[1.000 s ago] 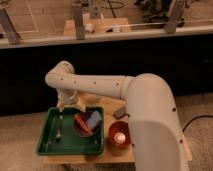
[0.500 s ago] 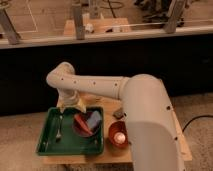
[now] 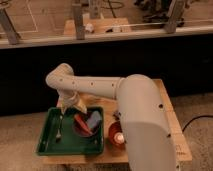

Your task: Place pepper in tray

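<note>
One white arm [image 3: 95,86] reaches out from the robot's bulky body [image 3: 145,125] on the right, bends at an elbow high on the left and drops towards the wooden table [image 3: 165,97]. Its gripper [image 3: 72,107] hangs over the back edge of the tray [image 3: 70,145], just above the rim and a little left of the bowl. As far as I can see, the two pale fingers [image 3: 79,105] are spread apart with nothing between them.

The green tray sits on the left part of the table, its long side facing me. Inside it, towards the right, is a dark round bowl [image 3: 77,131]. The pepper [image 3: 85,126] lies in that bowl, a slim red-orange sliver slanting from upper left to lower right. A blue-grey sponge [image 3: 94,120] leans against it on the right side of the bowl, touching or nearly touching it. On the tray's left half lies a thin pale utensil [image 3: 59,129], pointing roughly front to back, well apart from the bowl.

Just beside the tray's right rim, close to the robot's body, stands a second red bowl [image 3: 112,131] with a bright pale patch at its bottom.

The dark dots along the arm's casing are too small to read as any mark or lettering.
</note>
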`<action>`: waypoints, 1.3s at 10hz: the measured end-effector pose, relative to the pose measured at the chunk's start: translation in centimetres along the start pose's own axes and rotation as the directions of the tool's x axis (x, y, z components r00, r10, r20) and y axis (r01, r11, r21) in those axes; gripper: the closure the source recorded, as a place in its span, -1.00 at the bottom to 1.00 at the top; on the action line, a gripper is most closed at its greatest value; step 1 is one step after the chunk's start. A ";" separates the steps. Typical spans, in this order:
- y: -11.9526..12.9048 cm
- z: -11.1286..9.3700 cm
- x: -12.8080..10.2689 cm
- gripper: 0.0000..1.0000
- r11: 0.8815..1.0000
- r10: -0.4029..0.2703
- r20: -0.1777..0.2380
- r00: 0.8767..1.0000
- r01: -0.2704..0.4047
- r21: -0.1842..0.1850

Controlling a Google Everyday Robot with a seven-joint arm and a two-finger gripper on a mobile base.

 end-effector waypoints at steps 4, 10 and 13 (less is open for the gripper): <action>0.2 0.4 -0.1 -0.60 1.000 0.004 0.031 1.000 -0.004 -0.008; 0.3 0.5 -0.7 -0.60 1.000 -0.018 0.044 0.999 0.018 -0.015; 0.4 0.7 -0.9 -0.60 0.999 -0.039 0.061 0.997 0.041 -0.022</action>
